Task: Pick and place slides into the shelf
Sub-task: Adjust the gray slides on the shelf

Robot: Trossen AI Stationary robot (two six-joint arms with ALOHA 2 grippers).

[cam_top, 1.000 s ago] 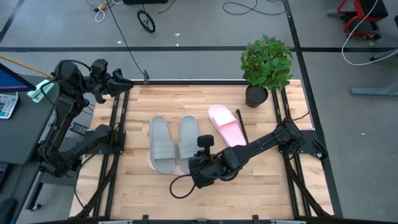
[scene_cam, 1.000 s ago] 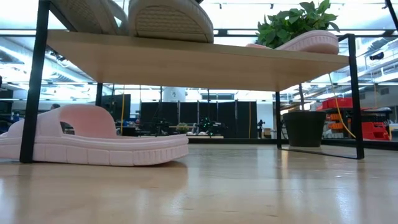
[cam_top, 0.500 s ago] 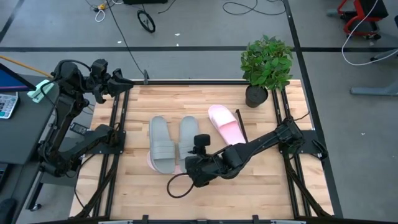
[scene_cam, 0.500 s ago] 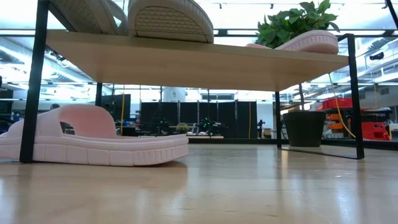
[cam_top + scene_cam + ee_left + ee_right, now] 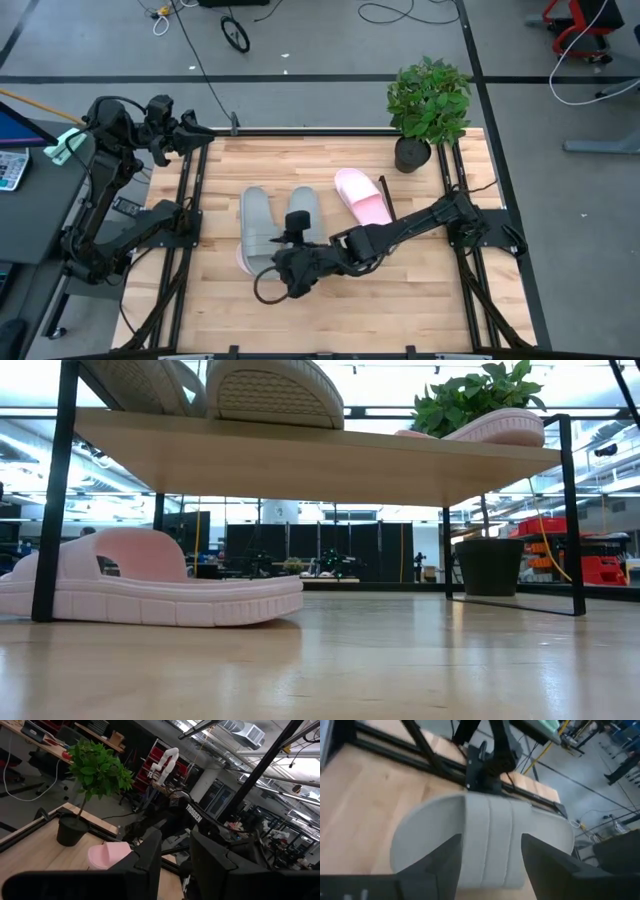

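At the table's far left corner the left gripper (image 5: 200, 131) hangs raised, just as it did a second ago; its fingers are slightly parted. Across the middle, the right gripper (image 5: 292, 272) has slid leftward along the shelf (image 5: 300, 455) and now sits over the near ends of the two grey slides (image 5: 262, 232), fingers (image 5: 547, 862) spread wide with a ribbed grey strap between them (not yet touched). Beneath that pair, one pink slide (image 5: 150, 585) lies on the tabletop under the board. Right of the gripper and farther back, the other pink slide (image 5: 362, 197) rests on the shelf near a potted plant (image 5: 428, 105).
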